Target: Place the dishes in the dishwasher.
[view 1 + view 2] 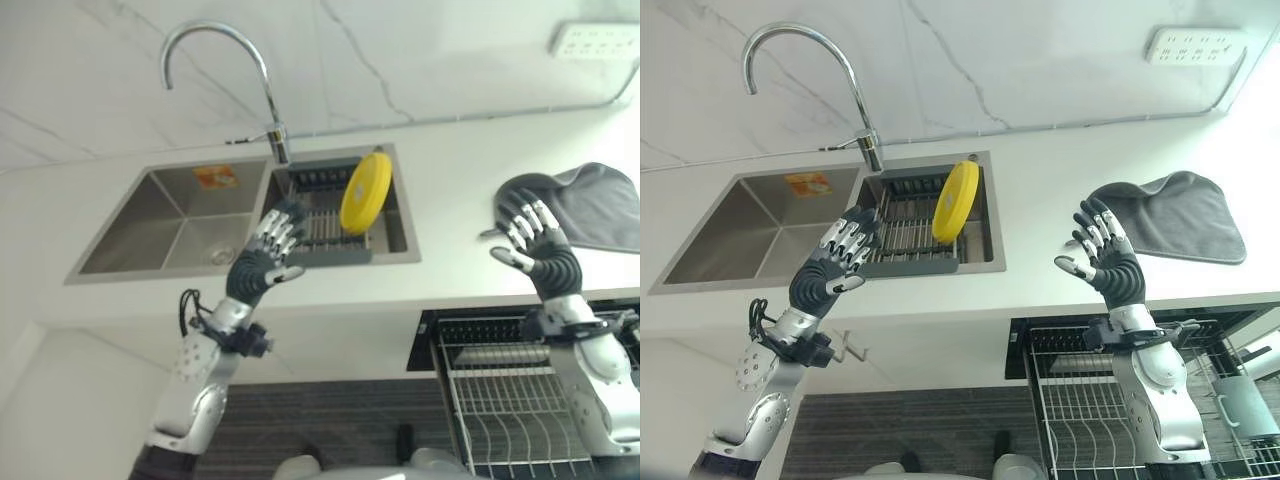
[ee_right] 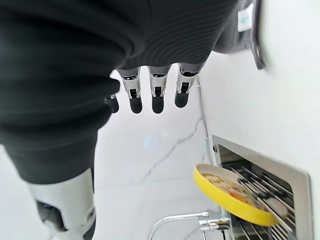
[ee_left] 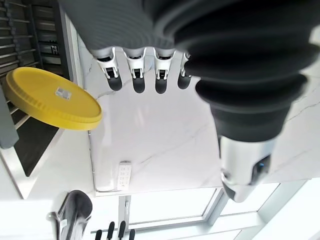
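The yellow plate [image 1: 366,191] stands on edge in the sink rack [image 1: 318,222], just beyond the left hand [image 1: 264,258] — fingers straight, holding nothing. The right hand [image 1: 1105,257] is raised over the bench [image 1: 1040,205], fingers spread, empty — a grey cloth [image 1: 1180,217] just past it.

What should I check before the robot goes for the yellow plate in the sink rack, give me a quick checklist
1. Yellow plate stands on edge in the sink rack, reachable: ok.
2. Left hand open and holding nothing, just in front of the rack: ok.
3. Right hand open and holding nothing, raised over the counter near the grey cloth: ok.
4. Dishwasher rack pulled out below the counter: ok.
5. Faucet clear of the plate: ok.
6. Free slot in the rack for the plate: cannot tell.
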Tool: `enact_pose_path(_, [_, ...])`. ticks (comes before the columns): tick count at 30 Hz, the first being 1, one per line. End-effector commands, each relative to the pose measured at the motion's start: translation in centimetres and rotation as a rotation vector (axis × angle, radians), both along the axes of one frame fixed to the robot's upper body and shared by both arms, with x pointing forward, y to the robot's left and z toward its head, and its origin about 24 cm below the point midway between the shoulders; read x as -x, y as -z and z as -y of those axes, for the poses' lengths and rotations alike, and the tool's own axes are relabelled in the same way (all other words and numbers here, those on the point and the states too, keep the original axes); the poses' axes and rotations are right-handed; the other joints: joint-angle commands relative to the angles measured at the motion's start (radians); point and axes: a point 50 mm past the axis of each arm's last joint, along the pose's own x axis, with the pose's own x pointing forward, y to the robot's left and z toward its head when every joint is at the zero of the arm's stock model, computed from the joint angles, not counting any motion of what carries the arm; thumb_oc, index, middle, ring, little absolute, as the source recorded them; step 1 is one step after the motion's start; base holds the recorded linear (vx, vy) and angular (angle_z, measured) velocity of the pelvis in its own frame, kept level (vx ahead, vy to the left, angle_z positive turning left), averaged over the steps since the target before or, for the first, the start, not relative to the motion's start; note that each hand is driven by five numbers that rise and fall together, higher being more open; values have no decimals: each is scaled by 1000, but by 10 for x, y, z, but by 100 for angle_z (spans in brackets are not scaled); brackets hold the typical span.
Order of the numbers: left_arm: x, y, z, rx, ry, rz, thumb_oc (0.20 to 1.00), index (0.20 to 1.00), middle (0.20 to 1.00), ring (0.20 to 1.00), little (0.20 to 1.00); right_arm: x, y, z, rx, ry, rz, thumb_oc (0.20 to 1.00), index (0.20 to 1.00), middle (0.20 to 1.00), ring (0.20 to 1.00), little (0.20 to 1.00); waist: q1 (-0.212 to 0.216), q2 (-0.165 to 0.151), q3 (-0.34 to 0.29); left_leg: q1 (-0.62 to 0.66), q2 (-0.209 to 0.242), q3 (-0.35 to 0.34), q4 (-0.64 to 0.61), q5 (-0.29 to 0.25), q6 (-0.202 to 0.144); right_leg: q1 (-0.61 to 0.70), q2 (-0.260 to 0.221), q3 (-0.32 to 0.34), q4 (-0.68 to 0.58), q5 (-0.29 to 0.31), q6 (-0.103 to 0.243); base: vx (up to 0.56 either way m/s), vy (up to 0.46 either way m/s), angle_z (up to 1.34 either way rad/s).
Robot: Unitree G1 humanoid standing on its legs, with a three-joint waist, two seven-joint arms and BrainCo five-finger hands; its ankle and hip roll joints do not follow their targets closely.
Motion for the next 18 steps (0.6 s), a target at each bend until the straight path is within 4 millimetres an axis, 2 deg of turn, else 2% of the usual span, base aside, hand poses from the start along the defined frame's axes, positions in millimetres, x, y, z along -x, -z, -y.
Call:
enact_pose_path(1, [9,-37,-8,4,-36,240,1000,1000,1000,1000,1000,-4,-32,-2,4,-3,155,1000,1000,1000,1000,1000,10,-43,-13,56,-21,-37,-13,14,6,67,-47,47,8,-75,86,-1,301,1])
enact_pose_path(2, [7,-41,-7,-29,-49,276,1000,1000,1000,1000,1000,-5,-31,0,-11,3,143,1000,1000,1000,1000,1000,7,-44,-21,54,-18,-27,-13,10,1,65,-60,19,11,-74,96,-7,277,-6])
enact_pose_path(5, [3,-48,-9,-64,-80,304,1000,1000,1000,1000,1000,-6,-30,-2,-58,-25,134,1000,1000,1000,1000,1000,12,-49,-25,72,-28,-21,-13,-6,11,66,-84,-10,33,-75,114,28,228,1])
enact_pose_path(10, [-5,-50,-8,-84,-117,304,1000,1000,1000,1000,1000,-15,-34,-8,-88,-34,158,1000,1000,1000,1000,1000,40,-64,-28,90,-58,-22,-13,-32,39,68,-121,-26,60,-72,140,17,235,2])
enact_pose_path(12, [-5,-50,-9,-118,-125,305,1000,1000,1000,1000,1000,-16,-33,-6,-109,-5,162,1000,1000,1000,1000,1000,54,-72,-30,93,-78,-30,-13,-42,61,63,-145,-33,83,-70,156,0,300,-2])
enact_pose_path(15, [-5,-50,-9,-149,-139,312,1000,1000,1000,1000,1000,-17,-29,-3,-157,30,142,1000,1000,1000,1000,1000,62,-75,-29,95,-96,-39,-13,-53,83,51,-160,-33,135,-67,155,10,269,-7])
enact_pose_path(18, [-7,-52,-5,-179,-137,334,1000,1000,1000,1000,1000,-19,-24,1,-187,76,140,1000,1000,1000,1000,1000,64,-74,-19,88,-111,-59,-13,-50,111,4,-140,3,294,-68,140,12,164,-17])
